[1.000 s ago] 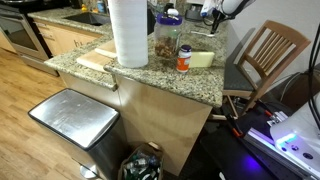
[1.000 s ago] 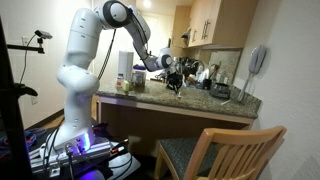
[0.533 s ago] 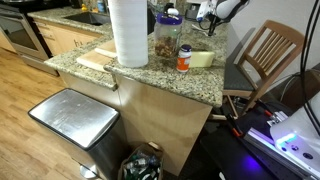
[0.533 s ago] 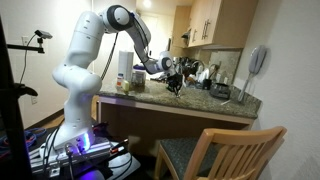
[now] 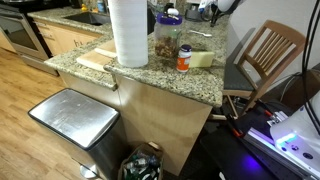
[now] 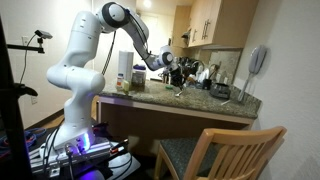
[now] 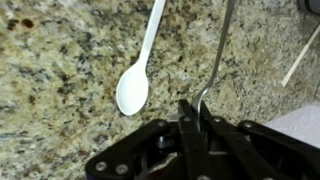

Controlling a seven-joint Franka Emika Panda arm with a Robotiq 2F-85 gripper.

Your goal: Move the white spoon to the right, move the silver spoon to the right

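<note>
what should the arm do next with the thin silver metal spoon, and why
Probably lower the thin silver metal spoon to the counter and let it go. In the wrist view the gripper looks shut on the spoon's near end, so the grasp seems done. The white plastic spoon lies free on the speckled granite counter, apart from it.

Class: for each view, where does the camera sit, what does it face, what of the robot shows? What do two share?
Exterior view: off the counter corner, facing roll; tool shows.
Exterior view: behind chair, facing counter; whole arm shows.
Wrist view: above counter, looking down; tool shut on silver spoon.
Shared: chair, in both exterior views.
</note>
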